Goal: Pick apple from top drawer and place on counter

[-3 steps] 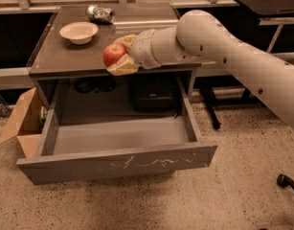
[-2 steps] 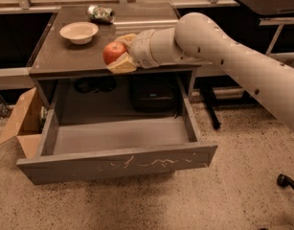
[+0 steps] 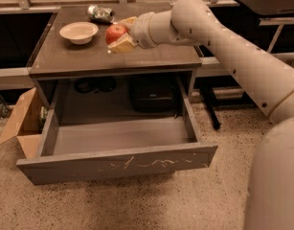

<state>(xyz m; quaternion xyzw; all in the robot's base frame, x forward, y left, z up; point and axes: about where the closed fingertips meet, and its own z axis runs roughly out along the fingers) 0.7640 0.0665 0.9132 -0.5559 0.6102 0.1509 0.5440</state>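
Note:
The red-orange apple (image 3: 115, 33) is held in my gripper (image 3: 120, 34), whose cream fingers close on it from above and below. The gripper holds it over the middle of the glossy brown-grey counter (image 3: 79, 56), to the right of the cream bowl. I cannot tell whether the apple touches the counter. The top drawer (image 3: 118, 164) is pulled wide open below, black things at the back inside it, its scuffed front panel facing me. My white arm (image 3: 223, 37) reaches in from the right.
A cream bowl (image 3: 78, 32) and a crumpled silver can (image 3: 100, 13) sit at the counter's back left. A brown cardboard box (image 3: 23, 123) stands on the floor left of the drawer. A black desk (image 3: 266, 1) is at the back right.
The gripper with the apple has moved from the counter's front edge up and back over the counter top, closer to the bowl and can.

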